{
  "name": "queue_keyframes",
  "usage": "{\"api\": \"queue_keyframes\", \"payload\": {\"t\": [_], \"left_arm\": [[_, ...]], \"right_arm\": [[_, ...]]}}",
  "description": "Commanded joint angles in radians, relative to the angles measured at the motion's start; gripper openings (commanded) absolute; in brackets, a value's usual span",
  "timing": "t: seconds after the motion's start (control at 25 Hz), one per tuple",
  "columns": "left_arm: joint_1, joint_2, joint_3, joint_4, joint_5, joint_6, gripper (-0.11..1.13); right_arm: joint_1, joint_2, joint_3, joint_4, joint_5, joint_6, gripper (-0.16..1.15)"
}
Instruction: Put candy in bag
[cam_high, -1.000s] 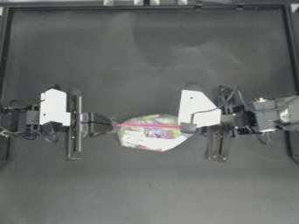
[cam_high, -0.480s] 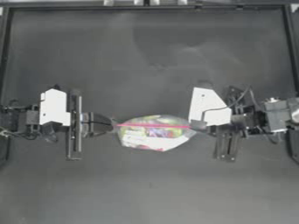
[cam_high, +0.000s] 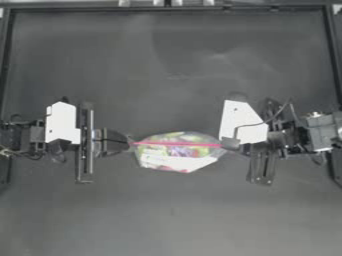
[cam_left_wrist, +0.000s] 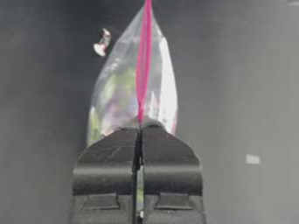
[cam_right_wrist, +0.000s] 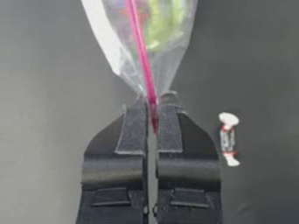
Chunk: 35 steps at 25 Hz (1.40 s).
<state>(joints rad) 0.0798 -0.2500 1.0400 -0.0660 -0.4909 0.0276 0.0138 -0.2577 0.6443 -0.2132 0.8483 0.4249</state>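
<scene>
your left gripper (cam_high: 123, 143), reaching in from the left, has its two dark jaws pressed together on the left end of the small clear plastic bag with the pink-red strip along its top edge (cam_high: 177, 150); colourful sweets show through the plastic. your right gripper (cam_high: 230, 145), reaching in from the right, is likewise clamped on the bag's right end, on the strip itself. the bag hangs stretched between the two grippers over the middle of the dark table (cam_high: 171, 60). the tiny wrapped candy in a whitish shiny wrapper with reddish marks (cam_right_wrist: 227, 138) lies on the table just beside the right gripper, apart from the bag and outside it.
</scene>
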Motion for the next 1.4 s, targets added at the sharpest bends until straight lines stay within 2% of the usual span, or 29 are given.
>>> {"api": "queue_keyframes", "payload": {"t": [0.04, 0.68, 0.84, 1.4], "left_arm": [[0.002, -0.014, -0.017, 0.000, -0.005, 0.006, 0.03], [0.002, -0.023, -0.064, 0.003, 0.017, 0.038, 0.03], [0.003, -0.034, -0.064, -0.002, 0.023, 0.060, 0.03], [0.003, -0.034, -0.064, -0.002, 0.046, 0.058, 0.03]], "right_arm": [[0.000, -0.032, -0.032, -0.006, 0.025, 0.000, 0.06], [0.041, -0.044, -0.163, -0.091, 0.083, -0.008, 0.06], [0.046, -0.044, -0.169, -0.094, 0.081, -0.006, 0.06], [0.064, -0.018, -0.150, -0.084, 0.009, 0.008, 0.06]]}}
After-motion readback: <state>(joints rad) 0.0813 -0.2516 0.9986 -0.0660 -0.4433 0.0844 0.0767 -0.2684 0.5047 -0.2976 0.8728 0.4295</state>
